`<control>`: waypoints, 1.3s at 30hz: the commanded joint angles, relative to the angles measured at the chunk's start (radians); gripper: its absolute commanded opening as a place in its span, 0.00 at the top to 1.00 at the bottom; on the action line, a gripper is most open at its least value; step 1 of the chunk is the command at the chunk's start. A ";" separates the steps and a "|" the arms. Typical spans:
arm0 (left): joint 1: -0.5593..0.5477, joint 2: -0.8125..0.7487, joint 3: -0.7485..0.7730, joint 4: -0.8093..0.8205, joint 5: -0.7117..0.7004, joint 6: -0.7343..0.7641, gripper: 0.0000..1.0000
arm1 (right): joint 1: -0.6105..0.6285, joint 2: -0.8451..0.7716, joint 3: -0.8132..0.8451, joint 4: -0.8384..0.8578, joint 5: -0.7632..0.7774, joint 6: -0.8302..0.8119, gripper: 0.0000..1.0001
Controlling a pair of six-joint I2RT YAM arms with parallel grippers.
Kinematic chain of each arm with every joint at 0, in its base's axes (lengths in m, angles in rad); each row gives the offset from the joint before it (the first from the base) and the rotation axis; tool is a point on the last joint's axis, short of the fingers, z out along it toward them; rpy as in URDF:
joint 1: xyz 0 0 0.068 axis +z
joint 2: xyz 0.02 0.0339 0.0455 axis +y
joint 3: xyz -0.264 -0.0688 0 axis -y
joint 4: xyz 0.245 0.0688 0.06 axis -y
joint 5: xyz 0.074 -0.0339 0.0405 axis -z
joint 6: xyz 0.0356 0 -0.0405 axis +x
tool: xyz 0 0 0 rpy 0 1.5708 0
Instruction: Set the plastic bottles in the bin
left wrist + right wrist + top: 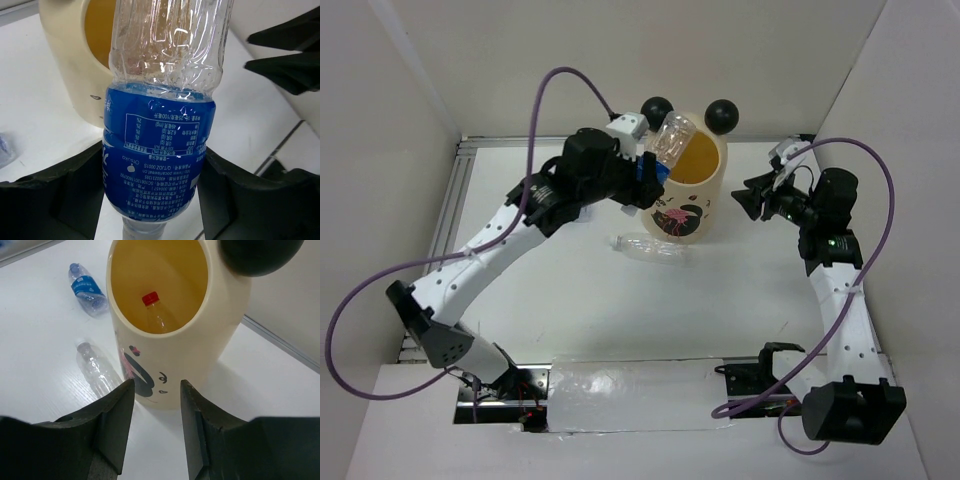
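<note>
My left gripper (642, 172) is shut on a clear bottle with a blue label (669, 142), holding it tilted over the left rim of the cream bin (695, 200). In the left wrist view the bottle (160, 150) sits between my fingers, cap end toward the wrist, with the bin (70, 70) behind it. My right gripper (748, 200) is open and empty just right of the bin. The right wrist view shows a red-capped bottle (154, 312) inside the bin (200, 350). A label-less clear bottle (652, 250) lies in front of the bin. Another blue-labelled bottle (87, 288) lies beyond it.
The bin has two black ball ears (721, 115) on its far rim. White walls close in the table on the left, back and right. A clear plastic strip (640, 395) lies along the near edge between the arm bases.
</note>
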 commanded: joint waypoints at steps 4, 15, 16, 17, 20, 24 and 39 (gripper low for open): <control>-0.019 0.050 0.059 0.190 -0.064 0.138 0.94 | -0.015 -0.067 -0.055 0.034 0.004 0.024 0.51; -0.062 0.159 -0.048 0.841 -0.153 0.238 0.90 | -0.015 -0.096 -0.125 0.014 -0.006 0.015 0.51; -0.062 0.192 -0.059 0.873 -0.185 0.247 0.90 | -0.015 -0.097 -0.134 0.014 -0.006 0.015 0.51; -0.062 0.208 -0.080 0.910 -0.199 0.258 0.90 | -0.015 -0.097 -0.134 0.014 0.004 0.015 0.51; -0.071 0.261 -0.102 1.048 -0.254 0.267 0.89 | -0.015 -0.106 -0.144 0.005 0.013 0.015 0.51; -0.082 0.327 -0.065 1.133 -0.279 0.288 0.89 | -0.015 -0.106 -0.153 -0.006 0.033 -0.007 0.51; -0.082 0.401 -0.128 1.211 -0.330 0.287 0.40 | -0.024 -0.106 -0.202 -0.036 0.042 -0.025 0.50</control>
